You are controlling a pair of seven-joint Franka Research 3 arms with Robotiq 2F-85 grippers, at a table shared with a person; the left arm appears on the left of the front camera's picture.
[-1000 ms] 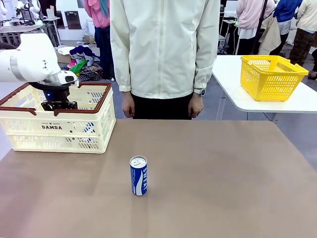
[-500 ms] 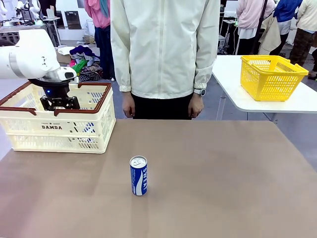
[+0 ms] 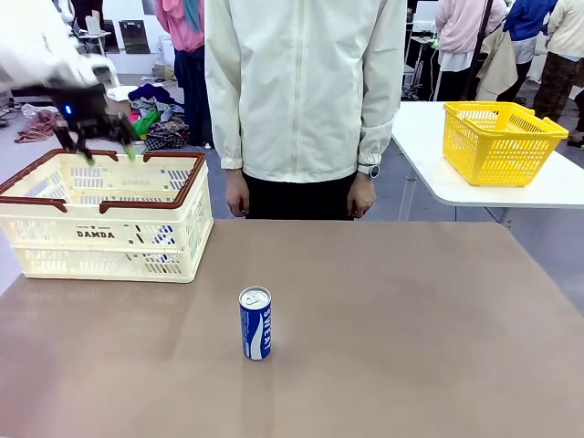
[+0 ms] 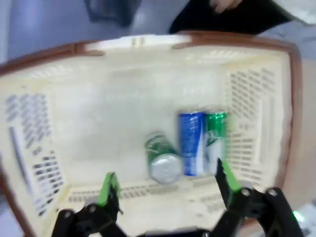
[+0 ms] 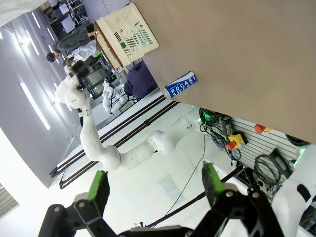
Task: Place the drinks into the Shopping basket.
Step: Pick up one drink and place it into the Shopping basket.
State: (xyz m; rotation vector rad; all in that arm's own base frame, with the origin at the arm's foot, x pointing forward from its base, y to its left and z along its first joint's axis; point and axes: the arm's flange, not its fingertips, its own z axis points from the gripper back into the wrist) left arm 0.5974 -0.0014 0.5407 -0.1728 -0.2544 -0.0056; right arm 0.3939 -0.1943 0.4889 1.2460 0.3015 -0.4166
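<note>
1. The left gripper (image 3: pixel 91 146) hangs above the far rim of the Shopping basket (image 3: pixel 187 233), which sits at the table's (image 3: pixel 411 347) far left corner. Its jaws are spread wide and hold nothing, a posture consistent with a release just made over the basket.
2. The left wrist view looks straight down between the green pads (image 4: pixel 109 187) into the basket: three cans are on its floor, a green can (image 4: pixel 162 159) standing upright apart from a blue can (image 4: pixel 191 143), which lies touching another green can (image 4: pixel 216 136). The basket wall hides these from the front camera.
3. One blue can on the table (image 3: pixel 255 323) stands upright near the middle, towards the near edge, well apart from the basket. Judged: this drink is not yet placed.
4. The right gripper (image 5: pixel 153 195) is fully open and empty, well off the table; its view shows the standing can at a distance.
5. The person stands at the far edge, hands (image 3: pixel 236 193) down, taking no part.
</note>
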